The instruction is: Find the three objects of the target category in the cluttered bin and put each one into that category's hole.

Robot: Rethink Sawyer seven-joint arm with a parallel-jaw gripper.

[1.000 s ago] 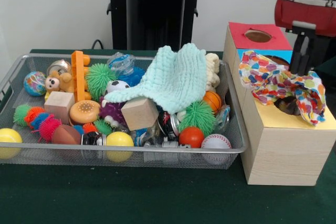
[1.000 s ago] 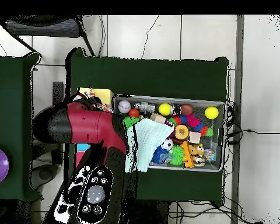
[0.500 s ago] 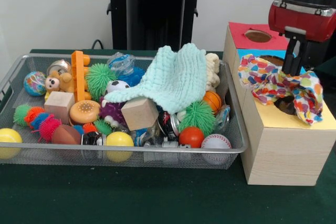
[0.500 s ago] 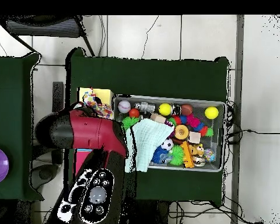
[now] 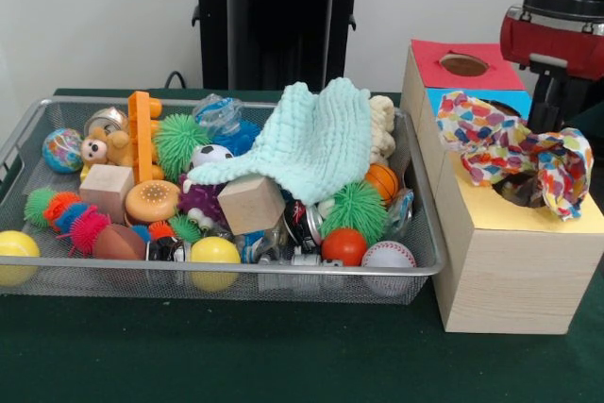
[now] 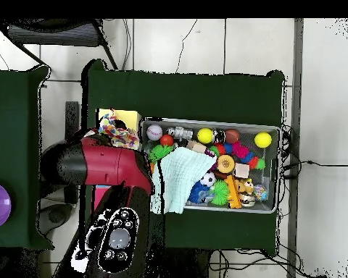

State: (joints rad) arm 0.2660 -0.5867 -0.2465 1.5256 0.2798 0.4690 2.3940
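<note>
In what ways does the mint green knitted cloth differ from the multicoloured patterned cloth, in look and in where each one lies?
The mint green knitted cloth is one plain colour with a bumpy knit; the multicoloured patterned cloth is thin and printed with many bright spots. The green one lies in the wire bin, draped over the toys; the patterned one lies bunched on the wooden box, over its yellow section. The arm stands by the patterned one only. Both are soft and crumpled.

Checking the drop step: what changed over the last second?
The arm shifted over the box, and the patterned cloth draped across the yellow hole bunched and slid toward the picture's right. Whether the pincer holds it can't be seen. The bin, its toys and the mint cloth stayed put.
</note>
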